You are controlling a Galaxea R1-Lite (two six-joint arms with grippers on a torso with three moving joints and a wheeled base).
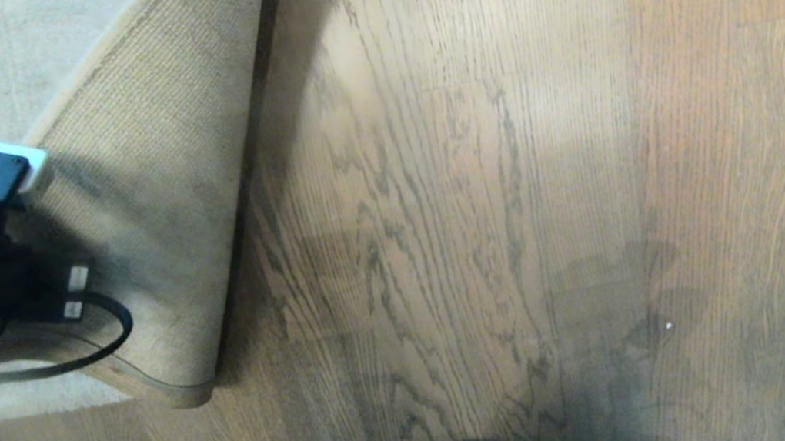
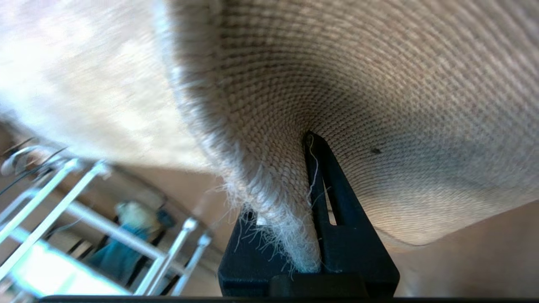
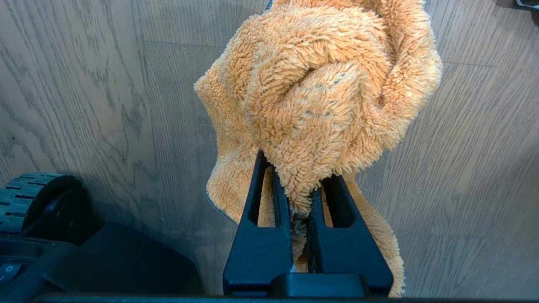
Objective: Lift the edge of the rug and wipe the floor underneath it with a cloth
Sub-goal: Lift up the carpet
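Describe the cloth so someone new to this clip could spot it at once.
On the brown plank floor, look right of the folded-back rug edge, at the near right corner. The cloth hangs bunched in the right gripper, the only fluffy orange thing here.

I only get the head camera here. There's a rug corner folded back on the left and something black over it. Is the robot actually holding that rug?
Observer: Yes. In the left wrist view the left gripper is shut on the rug edge, frayed pile squeezed between its fingers.
Operator: And that orange scrap at my lower right?
Observer: That is the cloth, a fluffy bunch; the right gripper is shut on it.
Operator: Is it wiping yet?
Observer: No. In the right wrist view the cloth hangs over bare floor beside the robot's wheel, away from the rug.
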